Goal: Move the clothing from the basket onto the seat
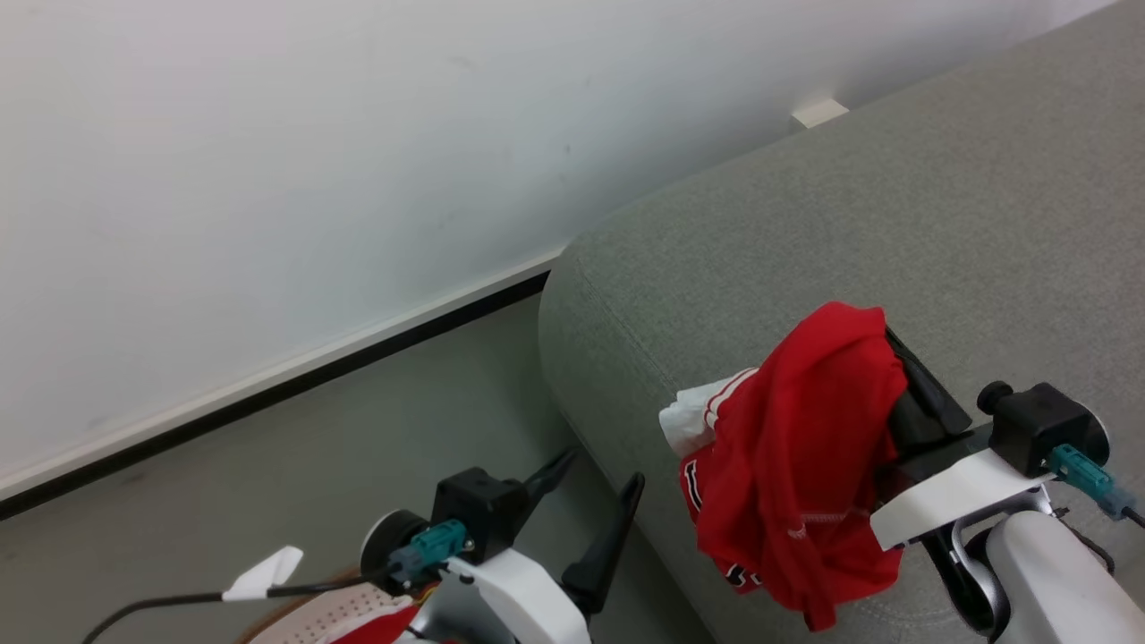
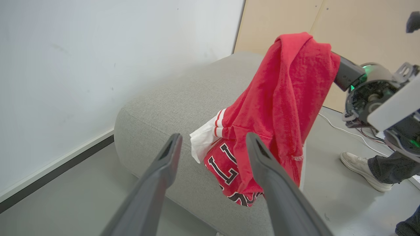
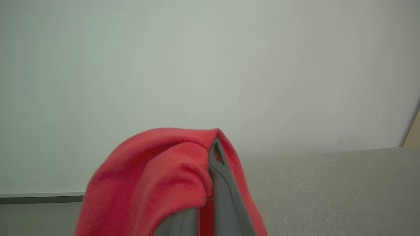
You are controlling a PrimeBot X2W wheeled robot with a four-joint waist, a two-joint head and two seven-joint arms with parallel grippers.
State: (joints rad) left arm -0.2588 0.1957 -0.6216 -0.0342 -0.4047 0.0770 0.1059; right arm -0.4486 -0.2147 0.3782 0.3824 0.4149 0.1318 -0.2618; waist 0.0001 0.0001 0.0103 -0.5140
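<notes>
1. Right end effector [image 3: 215,147]: fingers closed, gripping the red clothing [image 1: 805,447], which drapes over them.
2. Clothing: hangs over the grey seat [image 1: 894,206], near its corner.
3. Left end effector [image 1: 601,471]: spread wide, empty, beside the seat.

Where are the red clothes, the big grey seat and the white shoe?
bright red soft fabric clothing [image 1: 805,429], head view, on its draped middle.
large light grey woven fabric seat [image 1: 894,206], head view, on its bare top.
white shoe [image 2: 357,165] on a person's foot, left wrist view, on its upper.
</notes>
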